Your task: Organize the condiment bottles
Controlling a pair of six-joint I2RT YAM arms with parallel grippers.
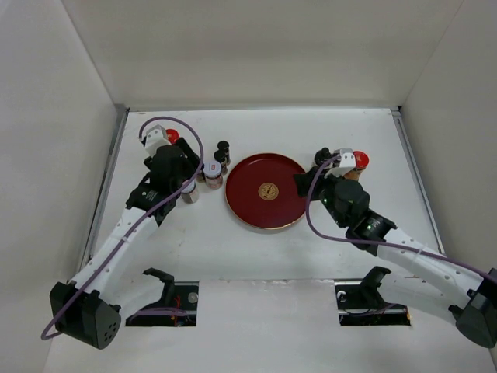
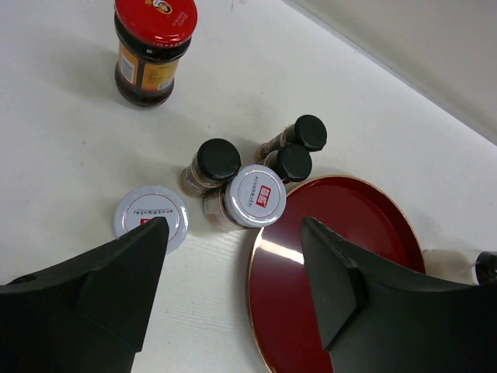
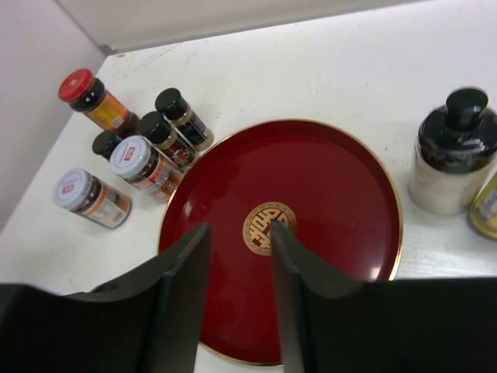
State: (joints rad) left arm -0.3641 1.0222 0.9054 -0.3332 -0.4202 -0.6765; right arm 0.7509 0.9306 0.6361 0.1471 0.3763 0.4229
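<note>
Left hand (image 2: 233,227) hovers spread above white-lidded jar (image 2: 256,196).

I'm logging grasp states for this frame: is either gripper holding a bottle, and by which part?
Nothing is held: the left gripper and right gripper are both open and empty.
</note>
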